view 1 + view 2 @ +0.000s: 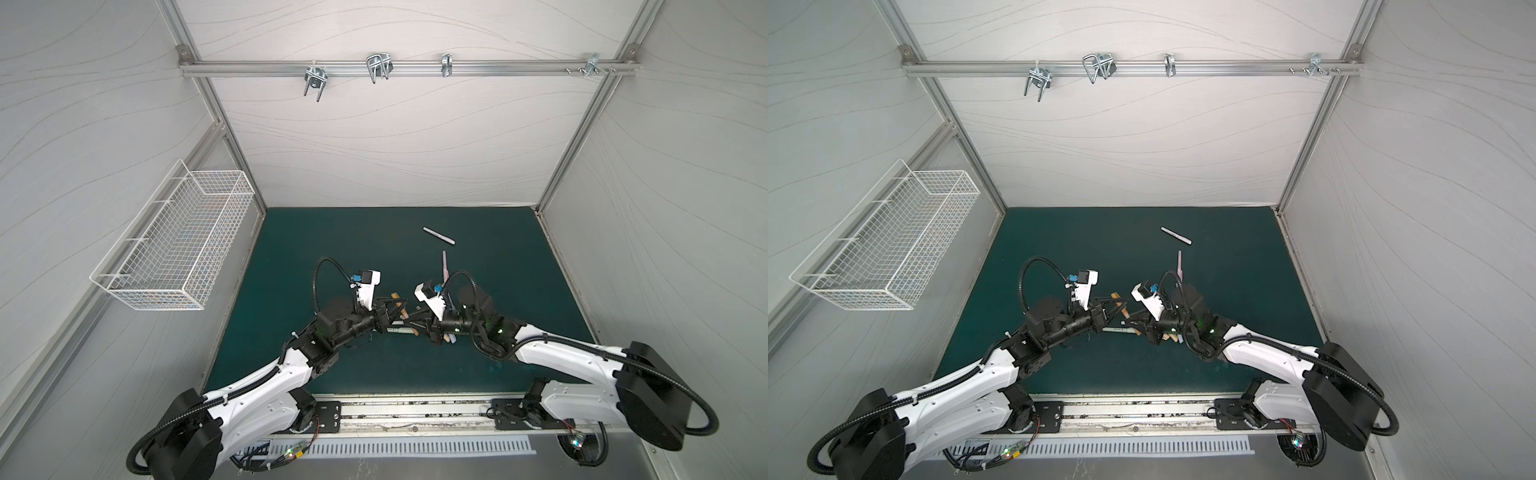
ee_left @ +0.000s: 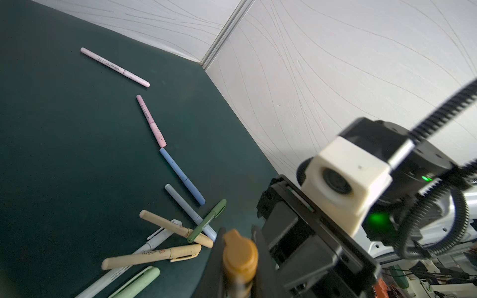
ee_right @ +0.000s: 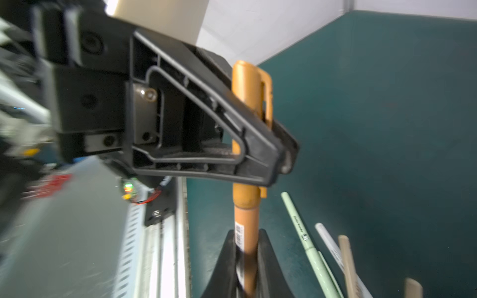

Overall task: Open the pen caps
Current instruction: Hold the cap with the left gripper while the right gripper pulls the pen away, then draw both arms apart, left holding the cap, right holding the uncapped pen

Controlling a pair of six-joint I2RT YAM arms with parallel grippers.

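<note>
L gripper (image 2: 238, 268) clamped on orange pen cap (image 3: 248, 87), R gripper (image 3: 246, 247) clamped on pen body (image 3: 247, 216), cap on.

An orange pen (image 3: 247, 232) was held up in the air, its cap (image 3: 247, 87) was still on, two pink pens (image 2: 114, 67) lay apart, two blue pens (image 2: 182, 176) lay near them, tan pens (image 2: 151, 256), green pens (image 2: 206, 220) and a white pen (image 2: 157, 238) lay crossed in a pile
</note>
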